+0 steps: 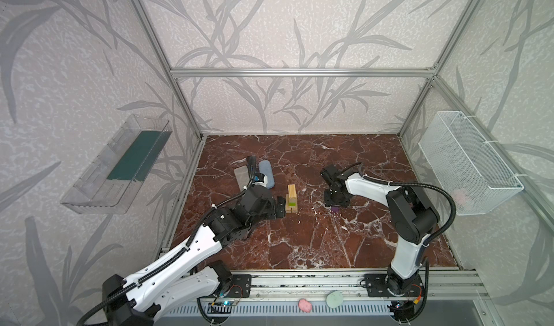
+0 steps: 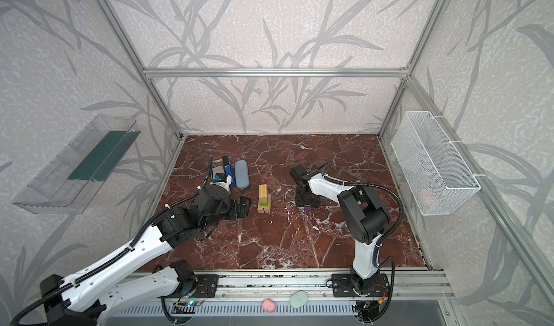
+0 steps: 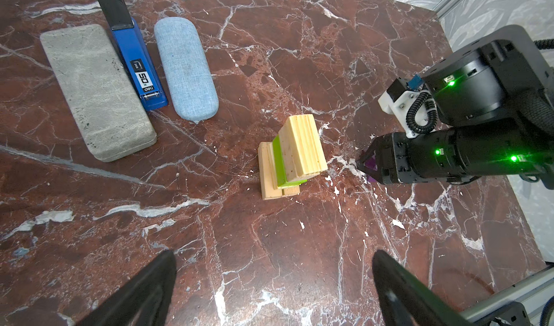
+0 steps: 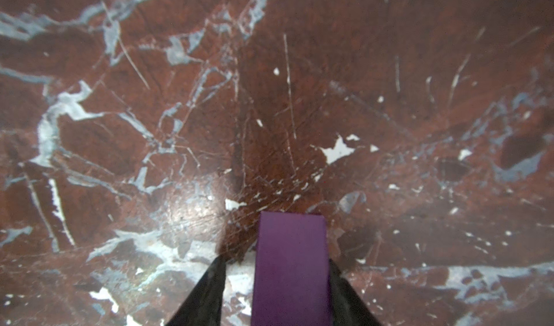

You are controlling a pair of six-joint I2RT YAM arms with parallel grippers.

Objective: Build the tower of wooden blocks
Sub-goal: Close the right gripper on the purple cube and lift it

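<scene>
The tower (image 1: 292, 200) (image 2: 263, 200) stands mid-table: tan wood blocks at the base, a lime-green block (image 3: 280, 165) above them and a tan block (image 3: 302, 147) on top. To its right a purple block (image 4: 292, 264) (image 1: 335, 209) lies on the marble. My right gripper (image 4: 276, 258) (image 1: 335, 205) points down over it with a finger on each side. One finger touches the block, and a gap shows at the other. My left gripper (image 3: 272, 258) (image 1: 280, 207) is wide open and empty, just left of the tower.
A grey case (image 3: 96, 90), a blue stapler (image 3: 135, 63) and a light-blue case (image 3: 186, 69) lie behind the left arm. A wire basket (image 1: 467, 165) hangs on the right wall and a clear tray (image 1: 117, 165) on the left wall. Pink (image 1: 305, 305) and green (image 1: 335, 298) lumps sit on the front rail.
</scene>
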